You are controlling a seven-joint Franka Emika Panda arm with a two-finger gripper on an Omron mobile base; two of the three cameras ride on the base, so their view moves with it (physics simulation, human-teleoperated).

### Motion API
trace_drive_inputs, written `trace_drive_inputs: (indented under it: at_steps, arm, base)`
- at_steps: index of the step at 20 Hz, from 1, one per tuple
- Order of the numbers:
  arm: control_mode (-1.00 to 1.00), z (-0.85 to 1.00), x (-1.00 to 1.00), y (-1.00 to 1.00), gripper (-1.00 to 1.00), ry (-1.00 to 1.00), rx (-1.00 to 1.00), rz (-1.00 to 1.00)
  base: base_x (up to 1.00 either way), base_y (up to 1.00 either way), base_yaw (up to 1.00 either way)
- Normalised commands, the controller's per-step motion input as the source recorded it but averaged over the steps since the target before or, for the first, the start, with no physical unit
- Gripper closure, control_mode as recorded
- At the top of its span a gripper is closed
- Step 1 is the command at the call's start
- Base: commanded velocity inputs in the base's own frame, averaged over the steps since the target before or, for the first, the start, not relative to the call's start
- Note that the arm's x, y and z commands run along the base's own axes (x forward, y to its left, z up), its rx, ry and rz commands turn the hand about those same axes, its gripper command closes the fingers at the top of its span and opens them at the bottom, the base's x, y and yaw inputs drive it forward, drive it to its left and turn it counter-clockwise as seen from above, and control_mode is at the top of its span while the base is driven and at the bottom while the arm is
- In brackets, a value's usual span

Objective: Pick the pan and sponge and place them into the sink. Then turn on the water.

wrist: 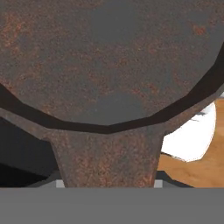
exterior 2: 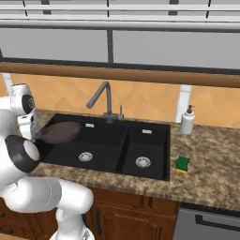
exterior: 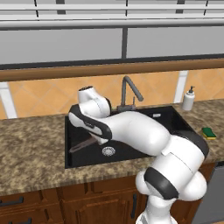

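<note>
The dark brown pan (exterior 2: 60, 132) hangs level over the left basin of the black sink (exterior 2: 140, 140), near its left wall. My gripper (exterior 2: 33, 133) is shut on the pan's handle at the basin's left edge. In the hand view the rusty pan (wrist: 109, 57) spreads across the top, and its handle runs down between my gripper's (wrist: 108, 183) fingertips. From the left base view, part of the pan (exterior: 82, 145) shows under my forearm, above the sink (exterior: 85, 159) floor. The yellow and green sponge (exterior: 208, 132) (exterior 2: 183, 164) lies on the counter right of the sink. No water falls from the faucet (exterior 2: 104, 96).
A white soap dispenser (exterior 2: 187, 120) (exterior: 188, 98) stands at the back right of the sink. The faucet (exterior: 130, 89) rises behind the divider between the basins. Round silver drains (exterior 2: 85, 156) (exterior 2: 143, 162) sit in both basins. Speckled granite counter (exterior: 30, 144) lies left of the sink.
</note>
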Motion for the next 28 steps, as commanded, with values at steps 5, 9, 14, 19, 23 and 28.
trace_drive_inputs:
  at_steps: [5, 9, 14, 19, 23, 28]
  arm:
    - [-1.00, -0.38, 0.33, -0.02, 1.00, -0.03, -0.07, -0.07]
    - [-1.00, -0.34, 0.50, -0.16, 1.00, -0.01, 0.00, -0.04]
    - [-1.00, -0.32, 0.56, -0.19, 1.00, 0.00, 0.00, -0.03]
    - [-1.00, -0.51, 0.49, -0.22, 1.00, 0.00, 0.00, -0.03]
    - [-1.00, -0.48, 0.36, -0.33, 1.00, 0.00, 0.00, -0.02]
    - [-1.00, -0.27, 0.26, -0.33, 1.00, 0.00, 0.00, -0.04]
  base:
    - [0.00, 0.00, 0.00]
    - [0.00, 0.00, 0.00]
    - [0.00, 0.00, 0.00]
    - [0.00, 0.00, 0.00]
    - [0.00, 0.00, 0.00]
    - [0.00, 0.00, 0.00]
